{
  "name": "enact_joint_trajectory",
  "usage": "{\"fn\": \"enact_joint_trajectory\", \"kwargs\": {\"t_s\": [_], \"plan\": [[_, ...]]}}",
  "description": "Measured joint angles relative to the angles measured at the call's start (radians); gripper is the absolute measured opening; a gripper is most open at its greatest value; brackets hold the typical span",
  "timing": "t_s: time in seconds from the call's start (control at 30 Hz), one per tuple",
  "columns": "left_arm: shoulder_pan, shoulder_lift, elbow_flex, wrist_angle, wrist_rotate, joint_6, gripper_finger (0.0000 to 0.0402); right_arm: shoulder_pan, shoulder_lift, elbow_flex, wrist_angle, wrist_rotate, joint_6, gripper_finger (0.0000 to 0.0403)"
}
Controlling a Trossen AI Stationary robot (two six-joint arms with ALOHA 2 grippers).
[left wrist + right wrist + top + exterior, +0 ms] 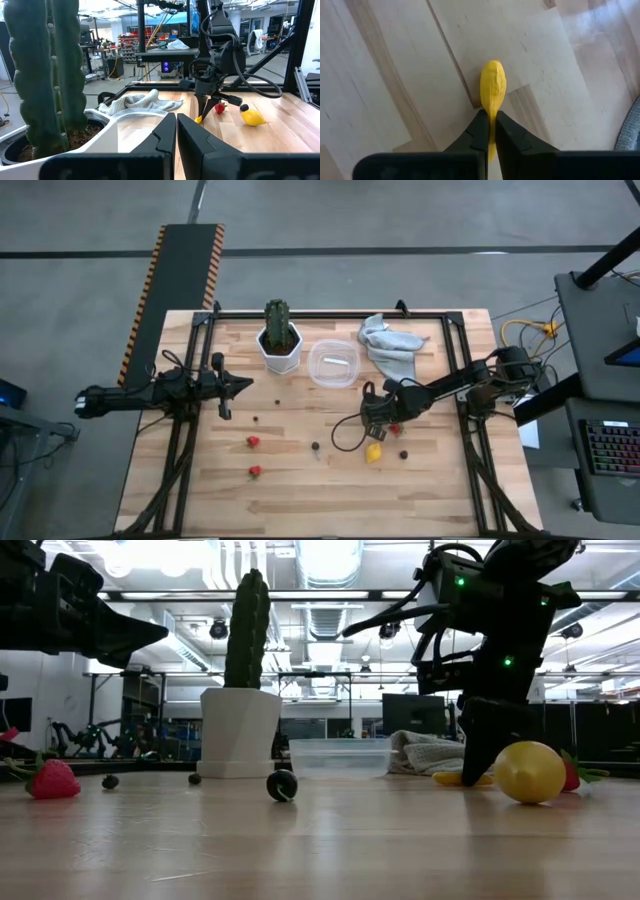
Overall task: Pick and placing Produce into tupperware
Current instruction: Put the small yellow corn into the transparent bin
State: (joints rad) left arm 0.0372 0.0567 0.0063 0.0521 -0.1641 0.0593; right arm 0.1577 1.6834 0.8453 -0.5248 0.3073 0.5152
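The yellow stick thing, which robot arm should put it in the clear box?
Probably the right arm. Its gripper is already pinched on the yellow stick, fairly near the clear box. The left gripper waits shut beside the cactus pot.

The tabletop (300, 490) is pale planked wood with a light sheen; the tupperware (333, 364) is translucent plastic; the rag (390, 343) is crumpled grey cloth.

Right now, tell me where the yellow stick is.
The yellow stick lies on the table, pinched by the right claw, on the table's right half in the high view, beside the lemon.
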Motion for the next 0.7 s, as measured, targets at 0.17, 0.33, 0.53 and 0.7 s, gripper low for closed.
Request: {"fn": "enact_joint_trajectory", "kwargs": {"t_s": [0.17,0.33,0.53,0.7], "plan": [[0.0,0.0,0.0,0.0,0.0,0.0,0.0,-0.002,-0.022,0.004,0.006,0.0,-0.008,0.0009],[0.0,0.0,0.0,0.0,0.0,0.0,0.0,-0.017,-0.039,0.055,0.015,0.017,-0.066,0.0009],[0.0,0.0,0.0,0.0,0.001,0.0,0.0,-0.072,-0.047,0.146,0.015,0.042,-0.188,0.0009],[0.0,0.0,0.0,0.0,0.001,0.0,0.0,-0.145,-0.047,0.237,0.011,0.058,-0.337,0.0009]]}}
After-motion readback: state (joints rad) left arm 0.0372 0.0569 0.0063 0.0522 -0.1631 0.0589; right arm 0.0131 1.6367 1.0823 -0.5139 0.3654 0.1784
